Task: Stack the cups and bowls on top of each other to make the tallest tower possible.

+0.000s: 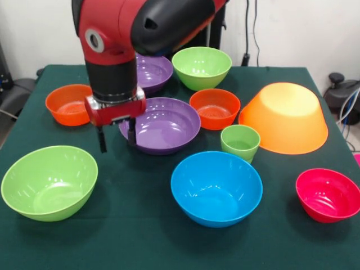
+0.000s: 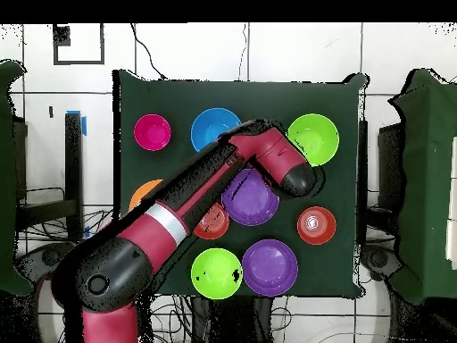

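Observation:
My gripper point(image 1: 117, 138) hangs open and empty over the left rim of the middle purple bowl point(image 1: 163, 125) point(image 2: 252, 198), one finger outside the rim and one over it. A small light-green cup point(image 1: 240, 143) stands upright right of that bowl, in front of an orange-red bowl point(image 1: 215, 108). The blue bowl point(image 1: 216, 187) point(image 2: 214, 128), a light-green bowl point(image 1: 49, 181) point(image 2: 314, 138) and the pink-red bowl point(image 1: 328, 194) point(image 2: 152, 132) sit along the near edge. The big orange-yellow bowl point(image 1: 287, 118) lies tipped with its base up. In the overhead view the arm hides the gripper and the cup.
At the back stand a second purple bowl point(image 1: 152, 72) point(image 2: 270, 266), a second light-green bowl point(image 1: 201, 67) point(image 2: 216, 272) and another orange-red bowl point(image 1: 68, 104) point(image 2: 316, 225). All rest singly on the dark green table point(image 1: 140, 242). Cables hang behind the table.

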